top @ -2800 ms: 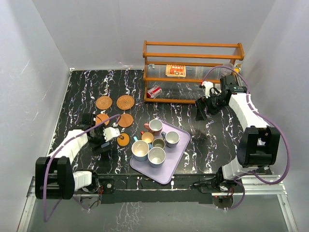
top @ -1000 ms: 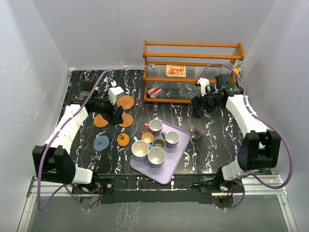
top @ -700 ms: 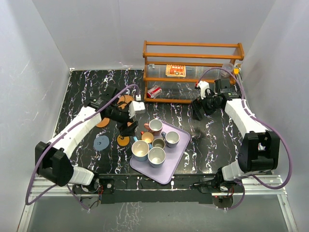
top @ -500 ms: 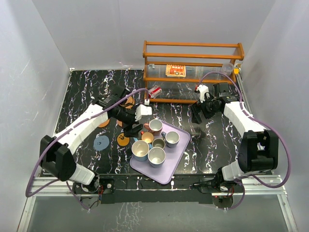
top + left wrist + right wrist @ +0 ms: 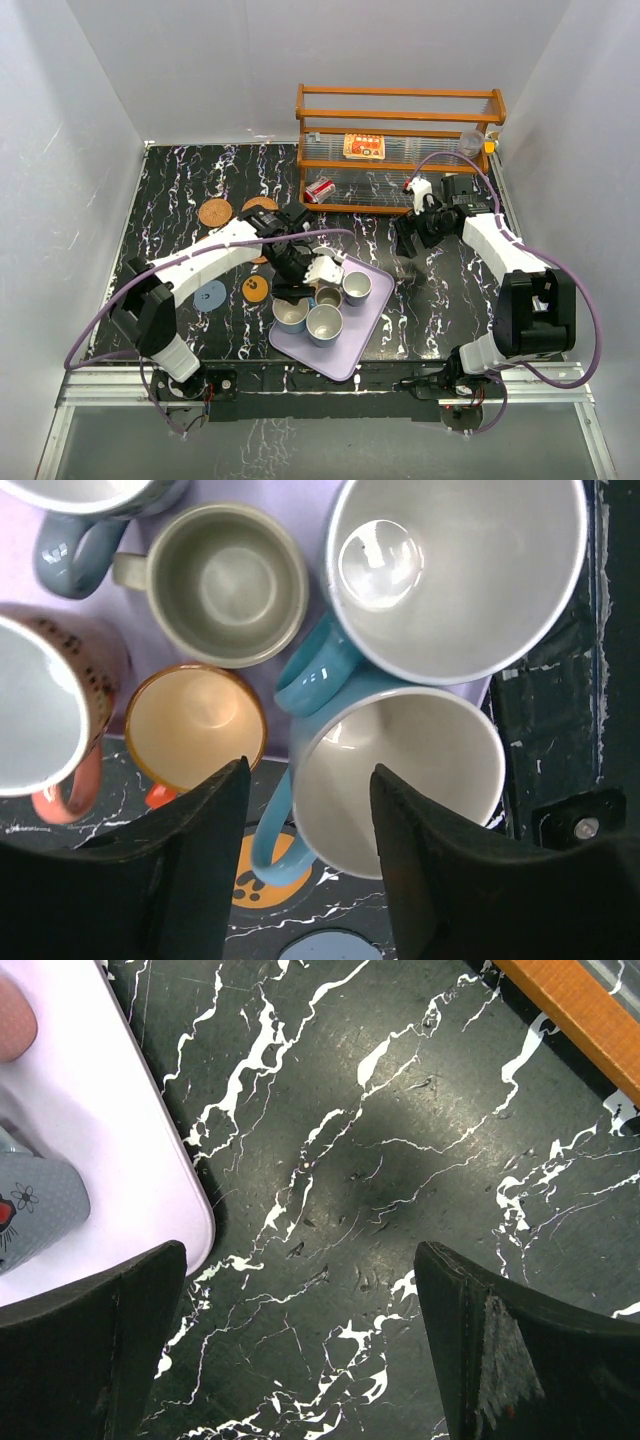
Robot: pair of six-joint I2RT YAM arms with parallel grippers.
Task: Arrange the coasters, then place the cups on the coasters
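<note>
The top view looks steeply down from high behind the near edge and covers the whole counter [image 5: 180,190]. The left wrist view faces straight down, close above the cups [image 5: 400,770] on the tray [image 5: 305,505]. The right wrist view, also close, faces bare counter and one tray corner. The top view covers both areas.

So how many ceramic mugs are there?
6, bunched on the lilac rectangular tray below the left gripper: pink mug, small orange-lined mug, olive-grey mug, grey-blue mug, large pale blue mug and its twin. None seems hidden.
</note>
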